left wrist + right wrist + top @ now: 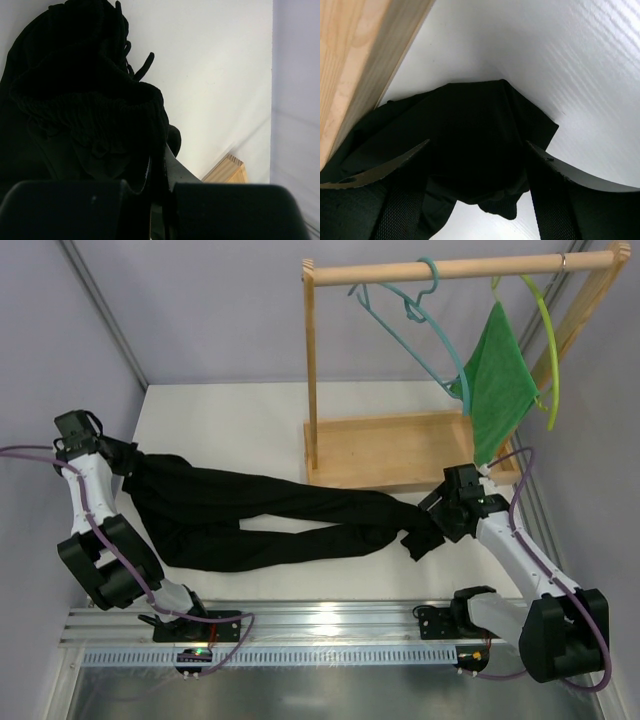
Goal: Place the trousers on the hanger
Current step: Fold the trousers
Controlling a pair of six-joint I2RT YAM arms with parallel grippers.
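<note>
Near rail: both arm bases sit on the metal rail [300, 625] at the near edge of the table [230, 415], one at the left and one at the right.
Left gripper: the left gripper [128, 464] is at the far left of the table, closed tight on the waist end of the trousers [280, 520]. Its wrist view shows gathered black fabric pinched between the jaws.
Right gripper: the right gripper [432, 527] is at the right, just near of the rack's base. Its jaws stand wide apart over the bunched leg ends, and the wrist view shows cloth lying between the fingers [420, 150] but not clamped.
Trousers: the waist end is held up off the table and the rest lies on it, stretched from left to right, with the two legs side by side and meeting at the right end.
Hanger: the hanger [430, 350], teal, hangs by its hook from the top bar of the wooden rack [312, 370] at the far right. It is bare and well apart from the trousers.
Neighbours: a green cloth [500, 380] and a yellow-green hanger [547, 350] hang on the same bar, just right of the teal one.
Done: the garment looks spread out and is gripped at one end only.
Left: the right arm most likely needs a fresh hold on the leg ends. The trousers must then be lifted, carried to the rack and draped over the hanger's lower bar. None of this is done yet.
</note>
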